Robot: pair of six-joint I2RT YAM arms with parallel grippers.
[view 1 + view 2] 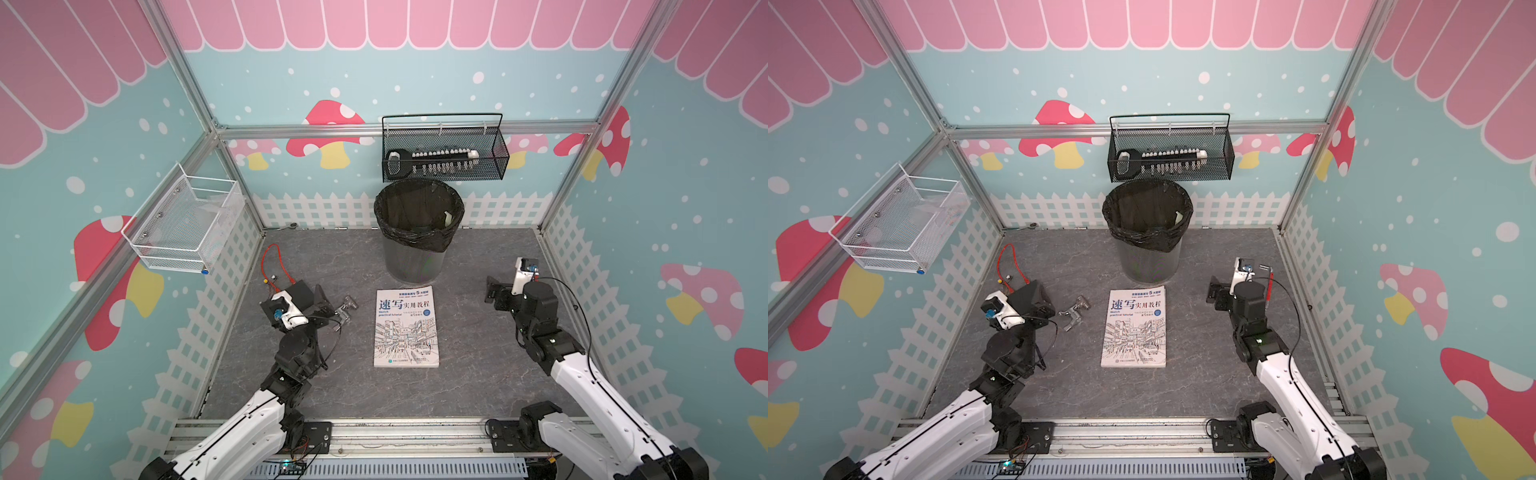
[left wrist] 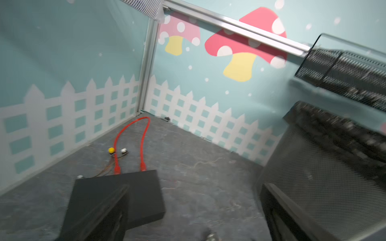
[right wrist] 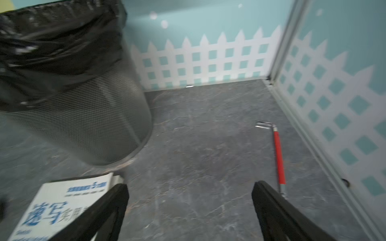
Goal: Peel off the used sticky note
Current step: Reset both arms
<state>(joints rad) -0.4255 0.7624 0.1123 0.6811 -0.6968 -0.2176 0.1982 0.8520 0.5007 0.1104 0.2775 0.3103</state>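
Sticky note [image 1: 449, 217], pale, inside black-lined bin [image 1: 411, 262]

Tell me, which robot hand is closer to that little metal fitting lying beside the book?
Left. The left gripper sits right next to the metal fitting, on its side away from the book. The right gripper is beyond the book's far side.

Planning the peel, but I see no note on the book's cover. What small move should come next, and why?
Probably draw both grippers, open and empty, back to rest: the book lies closed, no note shows on it, and the used one is already in the bin.
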